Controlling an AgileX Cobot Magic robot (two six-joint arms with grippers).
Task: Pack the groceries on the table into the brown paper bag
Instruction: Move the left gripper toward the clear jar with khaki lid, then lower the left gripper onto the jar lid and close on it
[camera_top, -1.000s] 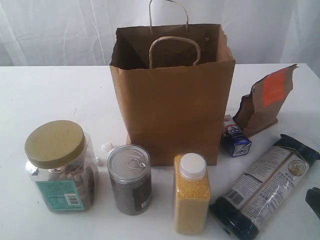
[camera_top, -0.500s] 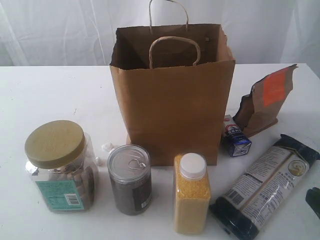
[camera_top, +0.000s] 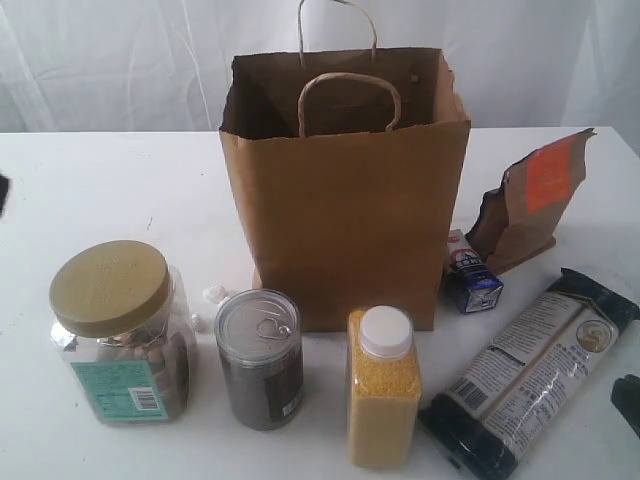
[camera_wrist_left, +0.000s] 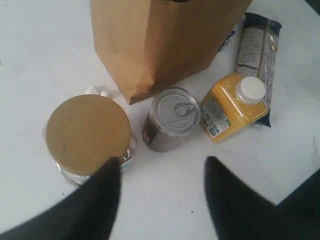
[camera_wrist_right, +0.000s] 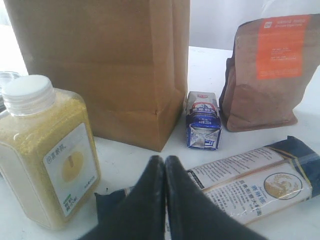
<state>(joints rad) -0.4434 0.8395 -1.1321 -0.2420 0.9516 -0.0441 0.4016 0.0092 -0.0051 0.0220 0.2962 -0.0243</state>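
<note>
The brown paper bag (camera_top: 345, 200) stands upright and open in the middle of the table (camera_top: 120, 180). In front of it stand the olive-lidded jar (camera_top: 115, 330), the silver can (camera_top: 260, 355) and the yellow-grain bottle (camera_top: 383, 385). To the right are the blue-white carton (camera_top: 472, 273), the orange-labelled pouch (camera_top: 530, 200) and the dark-blue packet (camera_top: 530, 370), which lies flat. My left gripper (camera_wrist_left: 162, 165) hangs open above the table, near the jar (camera_wrist_left: 87, 132) and the can (camera_wrist_left: 172, 117). My right gripper (camera_wrist_right: 165, 160) is shut on nothing, low over the end of the packet (camera_wrist_right: 250, 182).
A small white crumpled scrap (camera_top: 213, 294) lies by the bag's left foot. A white curtain (camera_top: 120, 60) closes the back. The bottle (camera_wrist_right: 45, 150) stands close beside the right gripper. A dark part of the right arm (camera_top: 628, 398) shows at the right edge.
A dark sliver of the left arm has come into the exterior view at the left edge. The groceries, the bag and the right arm have not moved.
</note>
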